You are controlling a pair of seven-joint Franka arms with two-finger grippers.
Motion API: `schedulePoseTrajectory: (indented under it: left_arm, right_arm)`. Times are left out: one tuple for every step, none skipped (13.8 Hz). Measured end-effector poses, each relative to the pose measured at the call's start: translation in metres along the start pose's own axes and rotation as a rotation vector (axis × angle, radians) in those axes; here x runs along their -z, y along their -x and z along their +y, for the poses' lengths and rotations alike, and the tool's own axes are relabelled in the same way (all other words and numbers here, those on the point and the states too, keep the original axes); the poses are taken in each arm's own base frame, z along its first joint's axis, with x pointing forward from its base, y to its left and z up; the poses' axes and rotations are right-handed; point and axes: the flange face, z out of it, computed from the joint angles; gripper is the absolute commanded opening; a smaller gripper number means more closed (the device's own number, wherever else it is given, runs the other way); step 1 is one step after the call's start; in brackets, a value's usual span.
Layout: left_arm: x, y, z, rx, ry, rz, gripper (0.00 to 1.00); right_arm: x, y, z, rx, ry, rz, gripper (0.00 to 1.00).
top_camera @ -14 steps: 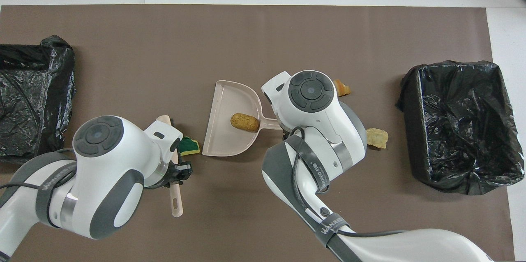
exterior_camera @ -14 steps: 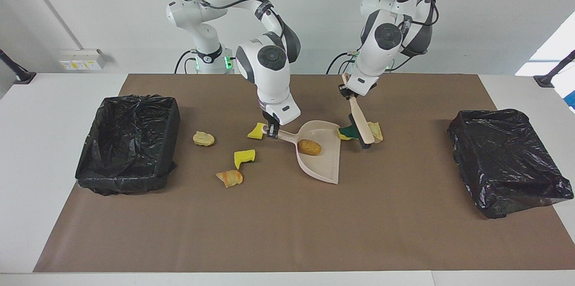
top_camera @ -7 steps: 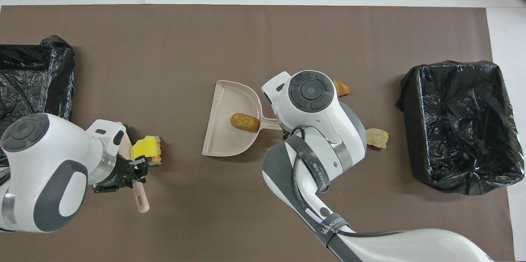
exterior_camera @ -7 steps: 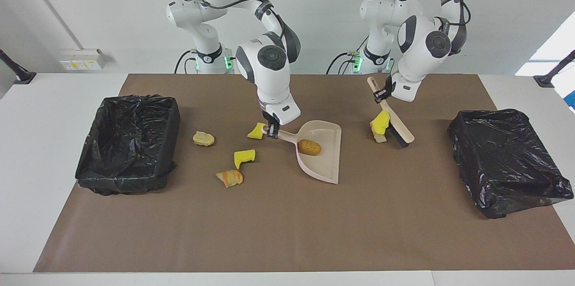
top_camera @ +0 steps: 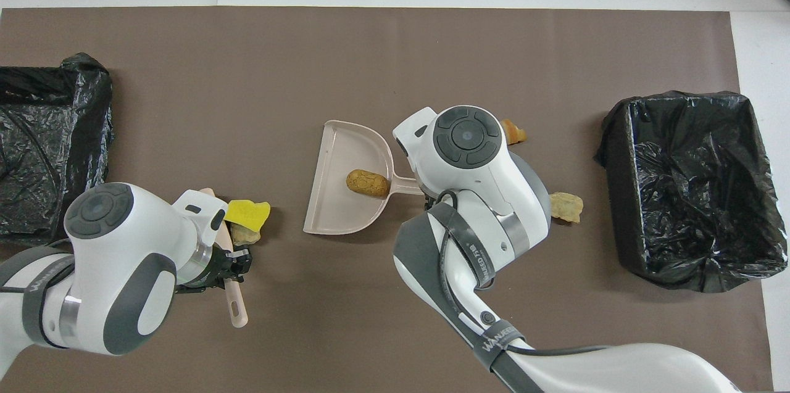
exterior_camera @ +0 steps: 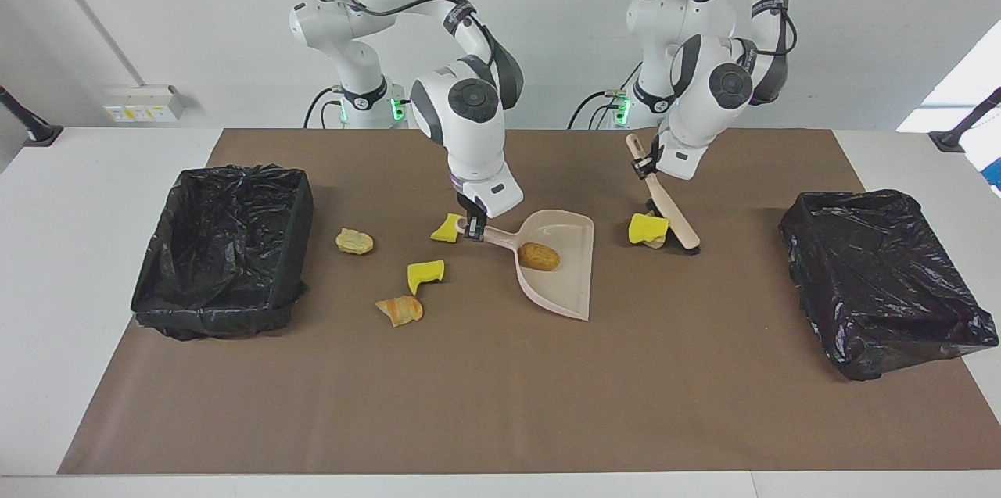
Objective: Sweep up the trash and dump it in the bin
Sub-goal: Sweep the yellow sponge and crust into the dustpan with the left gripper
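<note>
Tabletop white, covered by a brown mat.

Right end effector at frame centre in the facing view, pinching the handle of the beige dustpan. Dustpan flat on the mat, open mouth toward the left arm's end of the tabletop. One brown bread-like lump lying inside the pan.

Left end effector right of centre in the facing view, clamped on the handle of the beige hand brush. Brush slanted, bristle end down at the mat. Yellow sponge piece touching the bristles, a tan scrap tucked just under it in the overhead view. Both just beside the dustpan's mouth but apart from it.

Remaining trash left of centre in the facing view:
- yellow sponge wedge just beside the dustpan handle
- second yellow sponge piece lower down
- orange-brown crust lower again
- pale tan lump nearest the bin

Black-lined bin at left of the facing view, open and showing no scraps inside. Second black-lined bin at right, likewise.

Overhead view: right arm covering most of the scraps at its end; only the crust and the tan lump peeking out.
</note>
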Motion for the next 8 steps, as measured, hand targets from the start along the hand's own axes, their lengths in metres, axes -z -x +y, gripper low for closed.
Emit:
schedulePoseTrajectory:
  left_arm:
    - [-0.007, 0.002, 0.011, -0.021, -0.003, 0.008, 0.0]
    - [-0.014, 0.003, 0.022, -0.038, -0.007, 0.015, 0.0]
    - [-0.018, 0.004, 0.033, -0.048, -0.002, 0.019, 0.0]
    - [-0.02, 0.003, 0.045, -0.053, 0.013, 0.017, 0.0]
    - [-0.019, 0.003, 0.056, -0.057, 0.033, 0.017, 0.0]
    - [-0.017, 0.004, 0.067, -0.066, 0.048, 0.022, 0.0]
    - [-0.017, 0.009, 0.079, -0.087, 0.057, 0.032, 0.0]
    - [-0.017, 0.018, 0.092, -0.118, 0.06, 0.043, 0.0]
  right_arm:
    - [0.0, 0.0, 0.0, 0.0, 0.0, 0.0, 0.0]
    - [0.0, 0.0, 0.0, 0.0, 0.0, 0.0, 0.0]
    - [0.0, 0.0, 0.0, 0.0, 0.0, 0.0, 0.0]
    - [0.0, 0.0, 0.0, 0.0, 0.0, 0.0, 0.0]
    - [0.0, 0.0, 0.0, 0.0, 0.0, 0.0, 0.0]
    - [0.0, 0.0, 0.0, 0.0, 0.0, 0.0, 0.0]
    - [0.0, 0.0, 0.0, 0.0, 0.0, 0.0, 0.0]
    - [0.0, 0.0, 0.0, 0.0, 0.0, 0.0, 0.0]
